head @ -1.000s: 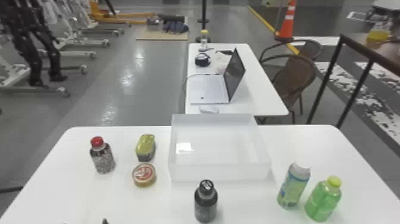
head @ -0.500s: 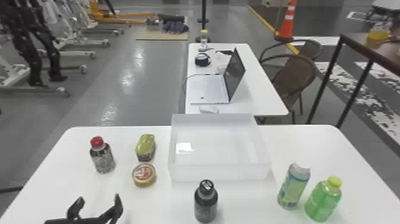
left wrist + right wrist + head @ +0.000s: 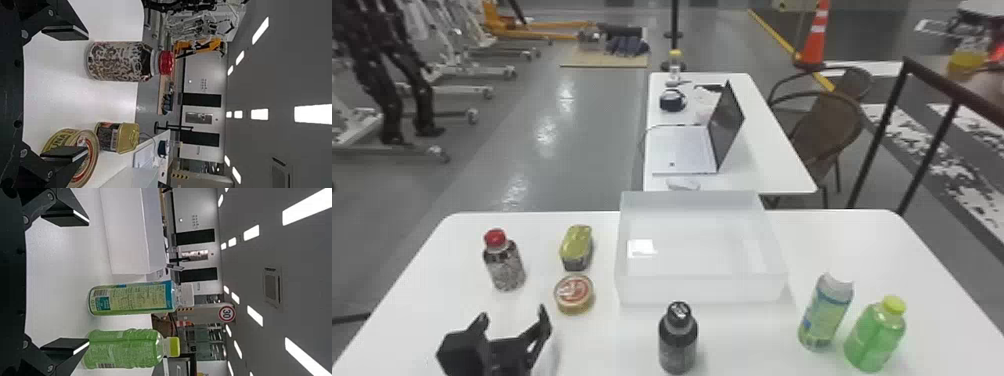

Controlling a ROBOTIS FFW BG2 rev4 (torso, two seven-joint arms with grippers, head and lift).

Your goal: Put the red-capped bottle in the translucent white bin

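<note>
L jaws spread nr red-capped btl (upright); R jaws spread too

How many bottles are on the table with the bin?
4: the red-capped bottle at the left; the black bottle in front of the bin; the white-capped bottle and green bottle side by side at the right. More may stand below the head view.

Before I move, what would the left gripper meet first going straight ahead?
Left gripper: probably the red-capped bottle, with its left-hand finger. Depth and height are hard to judge.
</note>
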